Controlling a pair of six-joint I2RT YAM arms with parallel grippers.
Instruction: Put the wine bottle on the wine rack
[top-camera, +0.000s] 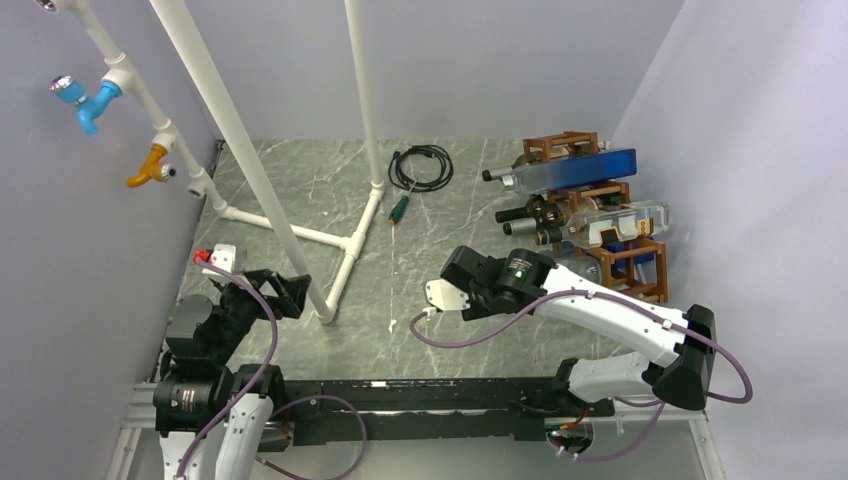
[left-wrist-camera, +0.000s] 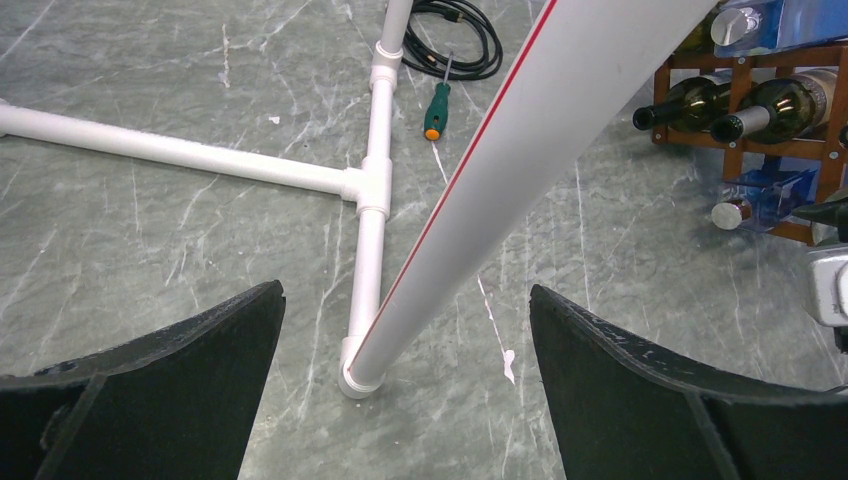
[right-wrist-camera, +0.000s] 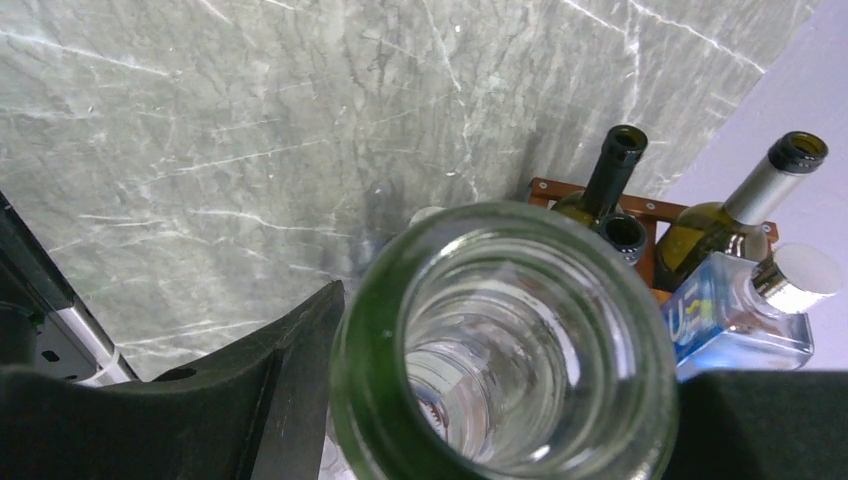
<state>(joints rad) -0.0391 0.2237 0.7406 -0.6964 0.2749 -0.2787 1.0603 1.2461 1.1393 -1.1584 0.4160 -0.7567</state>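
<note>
The wine bottle (right-wrist-camera: 350, 340), green glass with an open, uncorked mouth, sits clamped at its neck in the right gripper (right-wrist-camera: 500, 400), just in front of the wine rack (top-camera: 560, 143). The left gripper (left-wrist-camera: 408, 395) hangs with its fingers spread, holding nothing.

Open lane on the counter (top-camera: 450, 230) between the PVC pipe frame (top-camera: 300, 235) and the wine rack (top-camera: 600, 215). At its far end lie a coiled black cable (top-camera: 421, 166) and a green-handled screwdriver (top-camera: 399, 210). The slanted pipe (left-wrist-camera: 500, 170) crosses between the spread fingers of the left claw (left-wrist-camera: 405, 292), blocking a straight pass. The right claw (right-wrist-camera: 510, 400), clamped on the green wine bottle (right-wrist-camera: 352, 380), points mostly down, with the rack off to its side. Stored bottles (top-camera: 530, 212) poke their necks out toward it; can't tell a free cell. The side wall (top-camera: 740, 150) is just beside the rack.
</note>
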